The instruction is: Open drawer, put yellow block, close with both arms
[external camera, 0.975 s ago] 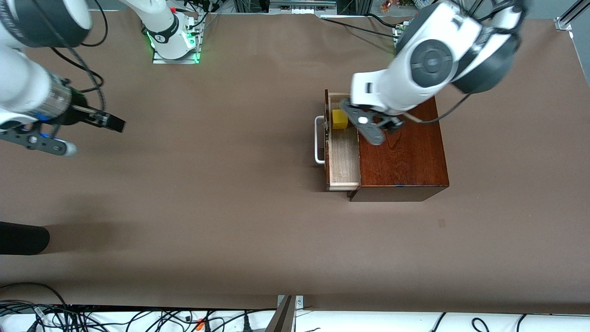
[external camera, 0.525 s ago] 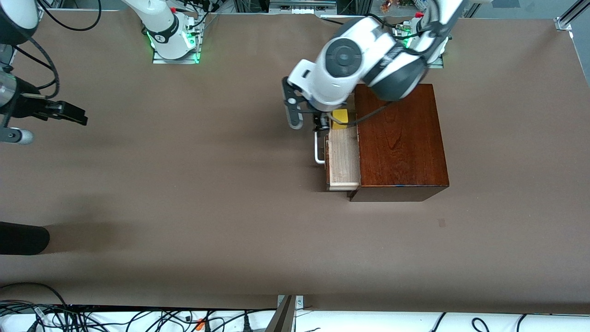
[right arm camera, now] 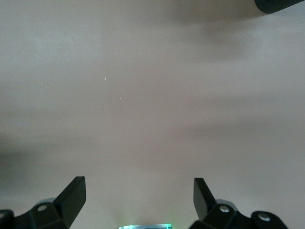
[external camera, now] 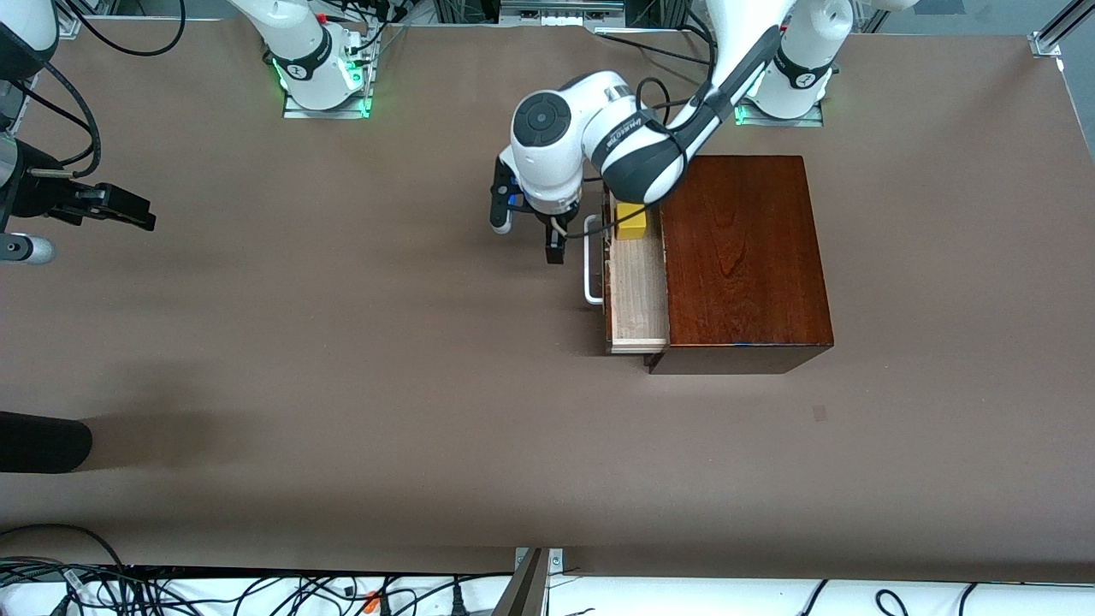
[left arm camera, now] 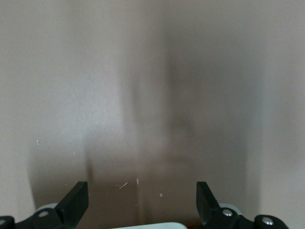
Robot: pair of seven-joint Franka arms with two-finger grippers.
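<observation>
Overhead, brown paper covers the table [external camera: 385, 359]; the yellow block [external camera: 631, 221] sits in the open drawer [external camera: 637, 295]. Left gripper [external camera: 554, 245] hangs spread before the handle [external camera: 591, 261]. Right gripper [external camera: 128, 211] waits, spread, over the right arm's end.

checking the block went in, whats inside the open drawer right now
The yellow block sits in the drawer, at the end nearer the robot bases; the rest of the pulled-out tray shows bare pale wood. The part under the mahogany box is covered, and the left arm hides that end's corner.

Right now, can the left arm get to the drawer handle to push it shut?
Probably yes: the left gripper, fingers open, hangs over bare table right in front of the handle, nothing between them.
</observation>
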